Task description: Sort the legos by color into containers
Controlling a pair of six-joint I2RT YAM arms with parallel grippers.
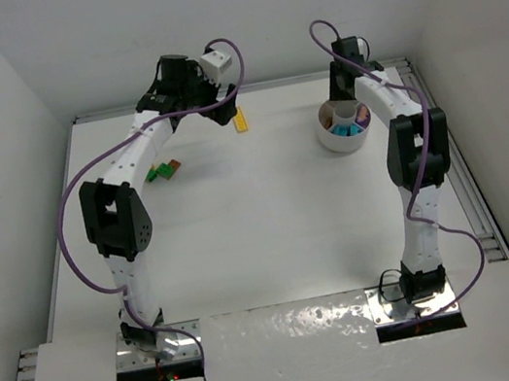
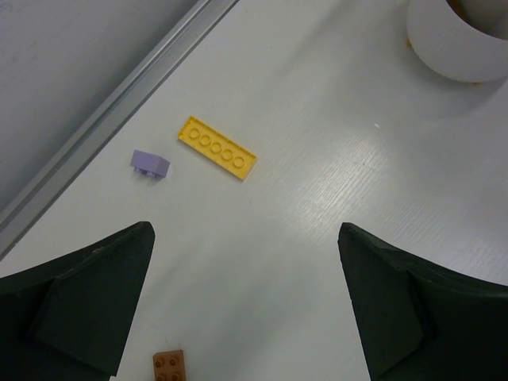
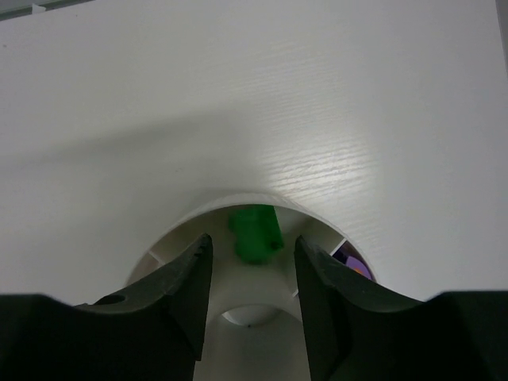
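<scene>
Right tool [image 3: 253, 248] spread over white dish [image 3: 238, 198], green brick [image 3: 255, 230] loose between jaws above a wedge compartment. Hold wide; lift straight up, clear of thin walls. Left tool [image 2: 244, 230] spread wide over counter [image 2: 317, 198] above yellow plate [image 2: 217, 148]; grasp across narrow width.

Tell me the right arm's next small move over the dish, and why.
Probably lift the right gripper straight up, clear of the white dish. Its jaws stand apart with a gap on each side of the green brick, which seems to lie in a compartment, so the drop looks done. Rising vertically should avoid knocking the rim.
</scene>
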